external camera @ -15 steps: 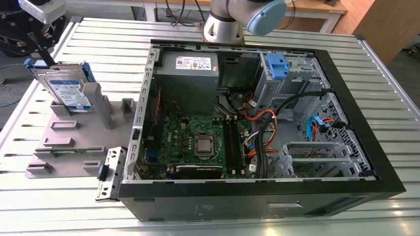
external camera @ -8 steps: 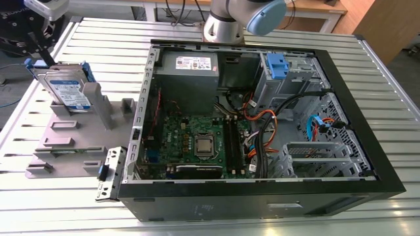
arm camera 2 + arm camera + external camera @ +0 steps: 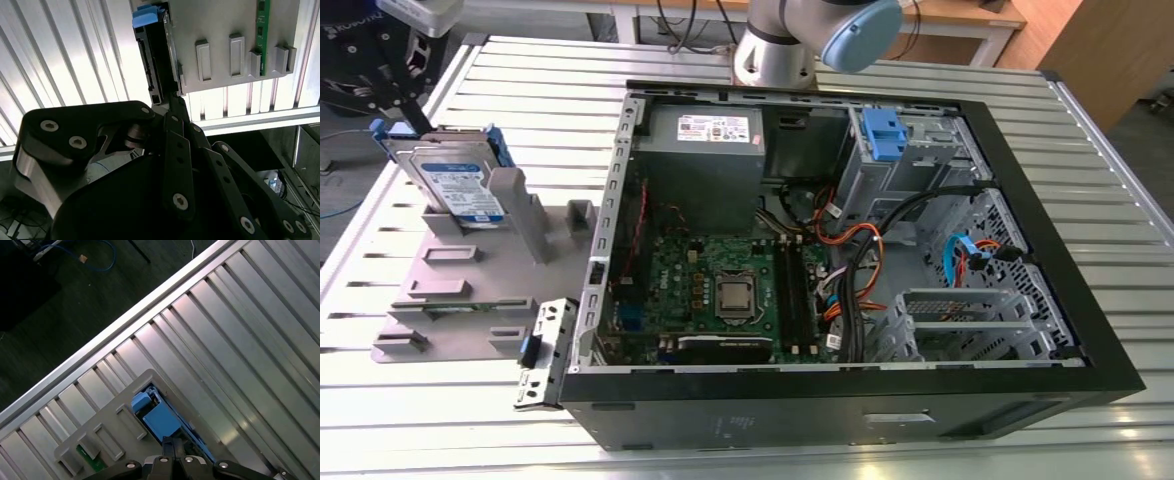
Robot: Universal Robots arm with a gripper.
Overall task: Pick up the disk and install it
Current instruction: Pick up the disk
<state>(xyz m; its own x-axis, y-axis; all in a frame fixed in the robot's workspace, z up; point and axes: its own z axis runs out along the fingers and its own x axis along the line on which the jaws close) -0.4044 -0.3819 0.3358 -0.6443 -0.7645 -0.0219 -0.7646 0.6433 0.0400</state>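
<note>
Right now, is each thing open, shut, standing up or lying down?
disk: standing on its edge in the grey holder, not in the computer yet.
grey holder: lying flat on the table, with the disk in it.
computer case: lying on its side, open, insides showing.
gripper: right at the disk's blue end; shut.

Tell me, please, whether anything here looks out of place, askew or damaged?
Nothing looks damaged or spilled. The disk stands on edge in its grey holder, beside the open computer case. One small oddity: a grey bracket with a blue clip sits askew at the case's corner nearest the holder; whether it is loose I cannot tell.
</note>
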